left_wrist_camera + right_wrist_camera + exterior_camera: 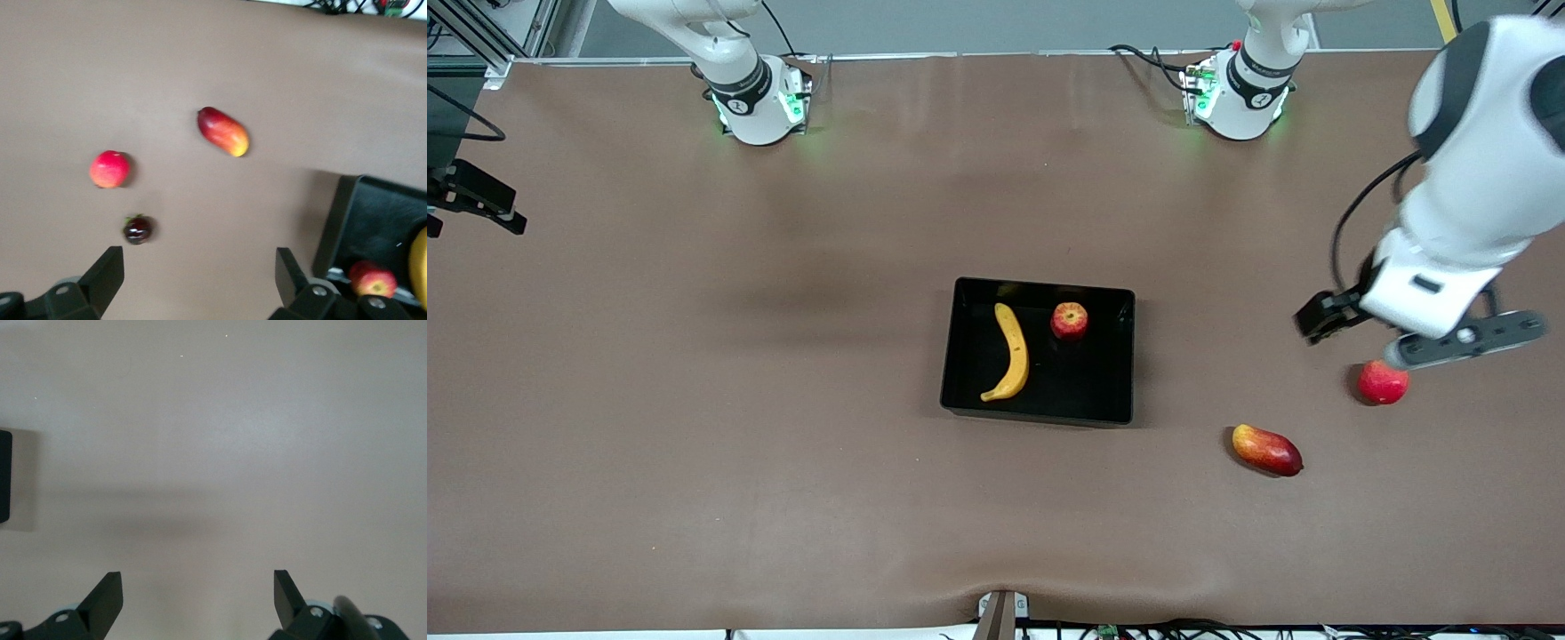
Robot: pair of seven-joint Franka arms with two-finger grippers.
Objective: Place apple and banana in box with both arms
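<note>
Brown table [694, 400]: left wrist view alone shows a dark berry [137, 229]; both grippers' fingers wide, empty.

1. A brown, matte table [694, 400] carries everything.
2. A shallow glossy black rectangular box [1120, 356] sits at its centre.
3. At the box's four o'clock lies an oblong red-yellow mango [1266, 450].
4. At three o'clock sit a round all-red fruit [1383, 383] and a small dark berry [137, 229].
</note>
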